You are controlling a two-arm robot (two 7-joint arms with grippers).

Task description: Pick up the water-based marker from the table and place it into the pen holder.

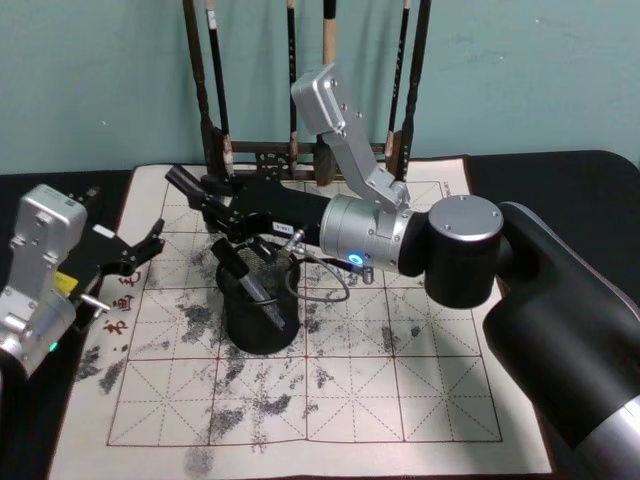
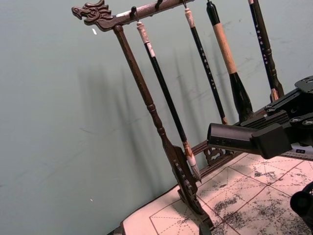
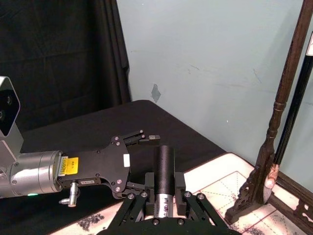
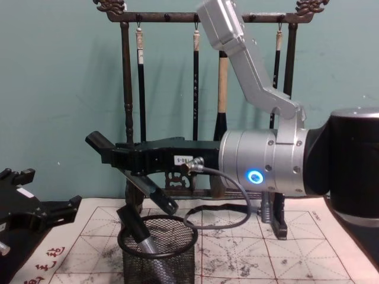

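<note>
The water-based marker (image 1: 185,183) is a black cylinder with a silver body, and my right gripper (image 1: 222,205) is shut on it. In the right wrist view the marker (image 3: 164,164) lies between the finger linkages. Its black end (image 4: 99,144) sticks out toward my left, above the pen holder (image 4: 157,260). That round black mesh cup (image 1: 258,330) stands on the ink-stained mat just below the right gripper. A dark stick with a grey end (image 4: 139,231) leans inside it against the left rim. My left gripper (image 1: 140,250) stands open at the mat's left edge, holding nothing.
A tall dark wooden brush rack (image 4: 127,89) with several hanging brushes stands at the back of the mat (image 1: 350,400), close behind the right arm. Black table surface lies beyond the mat's left and right edges.
</note>
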